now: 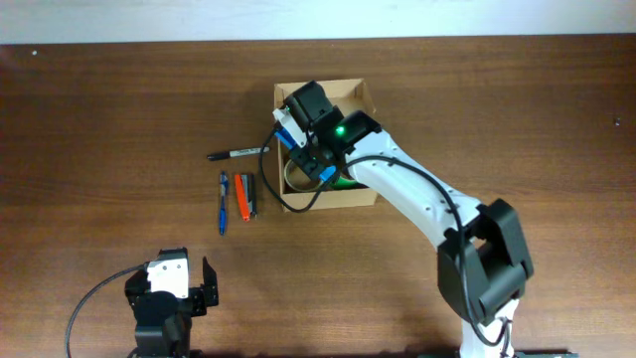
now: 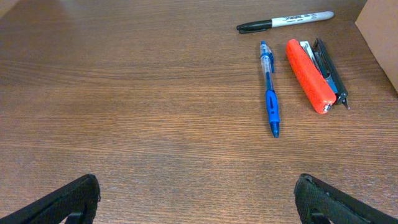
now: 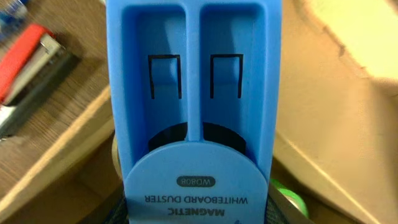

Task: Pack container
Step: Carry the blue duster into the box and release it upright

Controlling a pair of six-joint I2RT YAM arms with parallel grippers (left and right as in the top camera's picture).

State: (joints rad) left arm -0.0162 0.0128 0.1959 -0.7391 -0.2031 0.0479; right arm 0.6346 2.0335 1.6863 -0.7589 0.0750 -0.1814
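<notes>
Brown wood-grain tabletop (image 1: pixel 99 119), overhead view read as a clock face.

- 7 o'clock, nearest: left gripper (image 2: pixel 198 200), jaws wide apart and empty. It hangs over bare wood, well apart from everything else.
- Mid-field, toward 9 o'clock: loose stationery.
  - Blue pen (image 2: pixel 268 90) lies just beside an orange-and-black stapler (image 2: pixel 309 84).
  - Black-capped marker (image 2: pixel 285 22) lies crosswise beyond them, closer to the box.
  - All three are outside the box.
- Just past centre toward 12 o'clock: the container (image 1: pixel 348 196), tan cardboard, lid open.
  - Right arm comes in from 5 o'clock, and the right gripper (image 1: pixel 306 149) is over the box opening.
  - Blue magnetic whiteboard duster (image 3: pixel 196 124) fills the right wrist view, dead centre before the lens, with cardboard wall on both sides.
  - The jaws are hidden behind the duster. From how squarely it sits, I take them as clamped on it, though that is inferred, not seen.
  - A sliver of something green shows low in the box.

Judgement: the duster is about to be set down inside. The pen, marker and stapler are not yet packed.

Risks:
- The duster is close to the 9 o'clock wall. If it is let go off-centre, it could catch the rim and tip out onto the stapler.
- The box looks light. A downward or sideways push from the arm could slide it or crush a wall.
- A black cable loop hangs at the 9 o'clock rim. It could snag the cardboard when the arm lifts away.
- The duster could land on the contents, sit high and block the lid.
</notes>
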